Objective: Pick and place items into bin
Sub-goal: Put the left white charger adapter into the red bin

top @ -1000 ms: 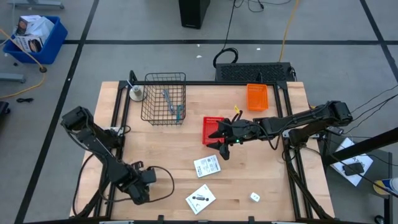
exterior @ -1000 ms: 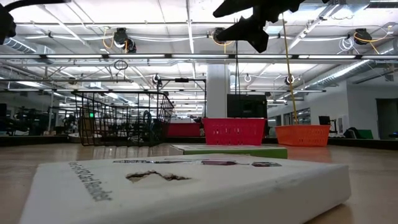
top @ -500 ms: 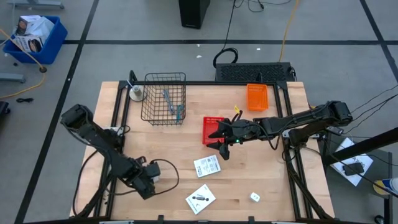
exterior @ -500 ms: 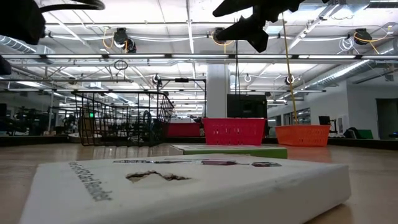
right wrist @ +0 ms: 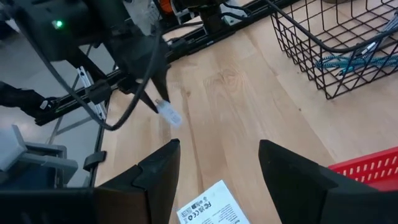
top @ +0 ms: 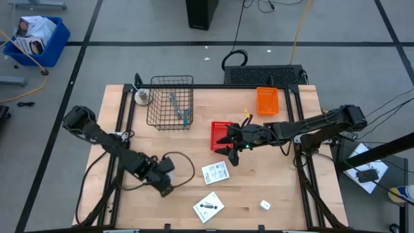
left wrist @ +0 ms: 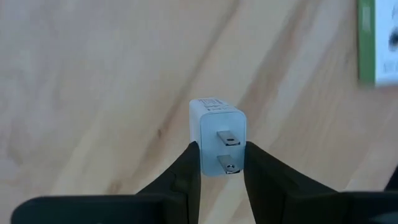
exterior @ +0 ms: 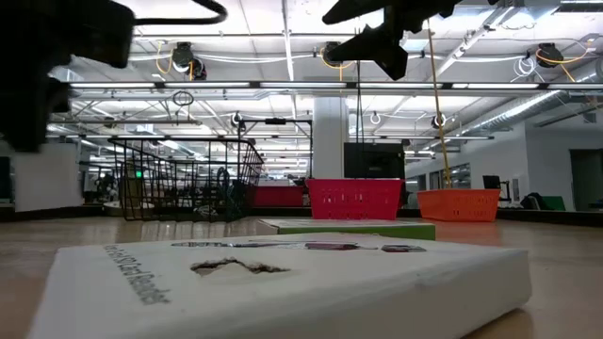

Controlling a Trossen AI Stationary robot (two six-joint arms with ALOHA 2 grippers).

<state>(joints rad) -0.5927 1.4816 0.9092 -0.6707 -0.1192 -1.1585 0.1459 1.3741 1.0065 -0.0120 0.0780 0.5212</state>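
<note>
Pale wood tabletop [top: 272, 188] under me, wire basket [top: 171, 102], red bin [top: 221, 134], orange bin [top: 267, 101], two white packets [top: 215, 173] lying flat, tiny white block [top: 265, 205] beyond

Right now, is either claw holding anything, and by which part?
The left claw pinches a small white two-pronged plug block by its sides. The right claw holds nothing.

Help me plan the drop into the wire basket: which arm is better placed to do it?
Left. The left hand already grips a white plug adapter above the table. The right hand hangs open and empty by the red bin.

Tool [top: 174, 103] in basket [top: 155, 116], packets [top: 215, 173] right.
</note>
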